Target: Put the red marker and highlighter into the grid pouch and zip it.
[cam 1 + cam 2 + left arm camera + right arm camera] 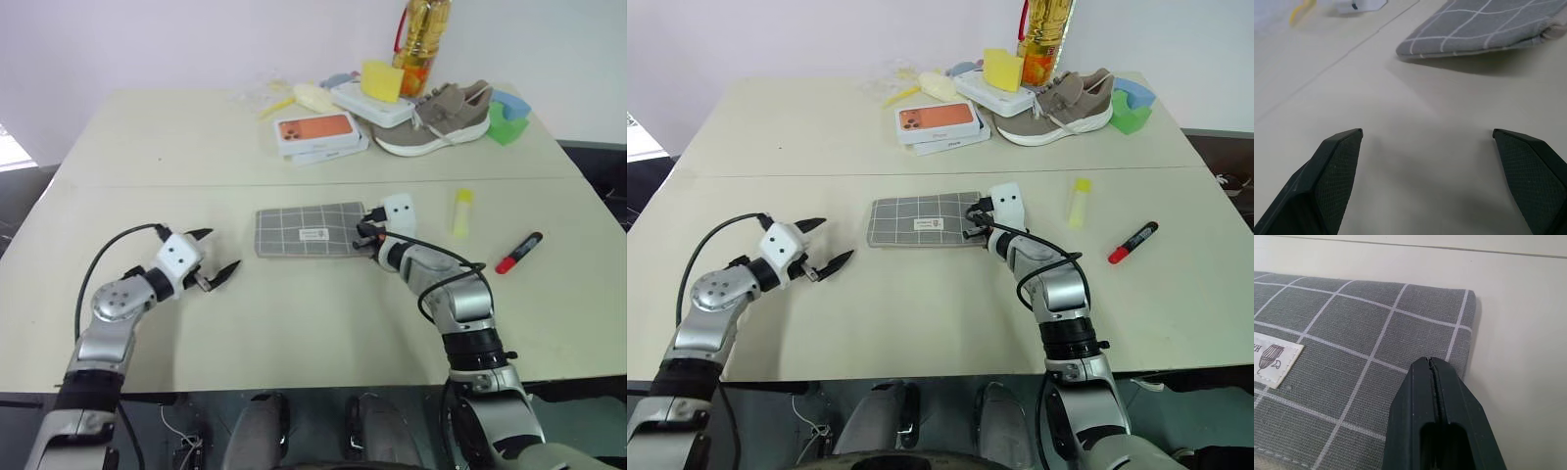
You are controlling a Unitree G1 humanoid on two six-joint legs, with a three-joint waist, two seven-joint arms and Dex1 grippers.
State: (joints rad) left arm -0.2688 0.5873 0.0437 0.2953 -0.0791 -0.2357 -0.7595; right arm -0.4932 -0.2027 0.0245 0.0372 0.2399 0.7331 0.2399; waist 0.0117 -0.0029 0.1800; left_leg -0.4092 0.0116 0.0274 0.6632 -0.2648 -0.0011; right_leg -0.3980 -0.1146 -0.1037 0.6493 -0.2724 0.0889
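Note:
The grey grid pouch lies flat in the middle of the table, its white label facing up. My right gripper is shut, its fingertips pressed together over the pouch's right end; I see nothing between them. To the right of the pouch lies the yellow highlighter, and further right the red marker, both apart from the grippers. My left gripper stands open just above the table, a short way left of the pouch, holding nothing.
At the back of the table sit an orange phone box, a grey shoe, an oil bottle, a yellow sponge on a white box, and blue and green sponges. A seam crosses the table behind the pouch.

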